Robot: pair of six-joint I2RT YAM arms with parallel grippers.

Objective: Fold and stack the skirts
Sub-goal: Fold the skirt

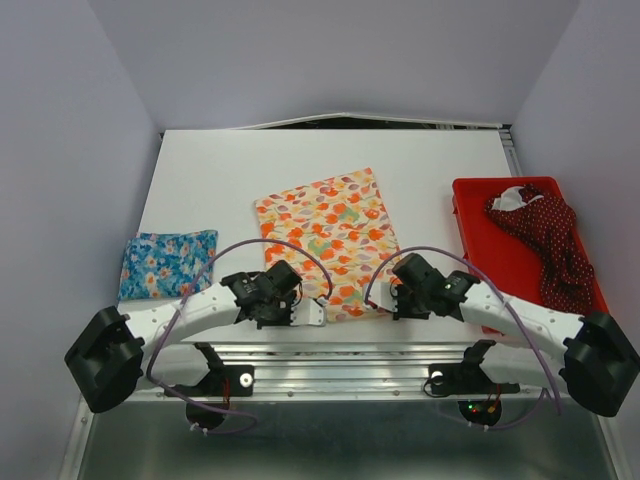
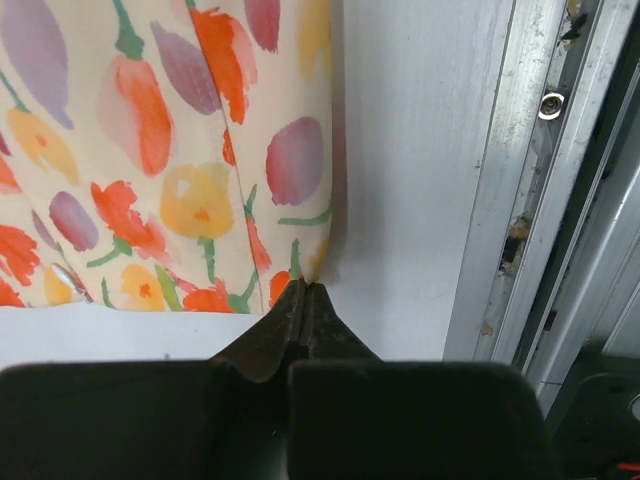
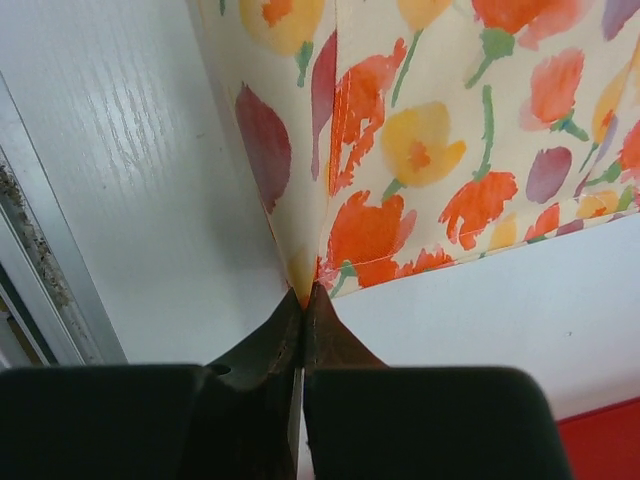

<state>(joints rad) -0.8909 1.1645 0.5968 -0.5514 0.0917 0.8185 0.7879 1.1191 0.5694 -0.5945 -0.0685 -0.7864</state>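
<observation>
Cream skirt (image 1: 328,243), orange-flowered, spread flat mid-table, near corners pinched; blue skirt (image 1: 167,262), flowered, folded at left; red skirt (image 1: 545,245), white-dotted, crumpled in tray (image 1: 478,238) at right.

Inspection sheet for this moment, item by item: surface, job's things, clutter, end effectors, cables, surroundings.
Surface: white table, with a metal rail along its near edge.
Job's things: cream skirt with orange flowers spread flat at centre; blue flowered skirt at left, looks folded; dark red dotted skirt bunched in the red tray at right.
Clutter: nothing seen.
End effectors: left end effector shut on one near corner of the cream skirt; right end effector shut on the other near corner.
Cables: a purple cable arches above each arm.
Surroundings: plain pale walls on three sides.
</observation>
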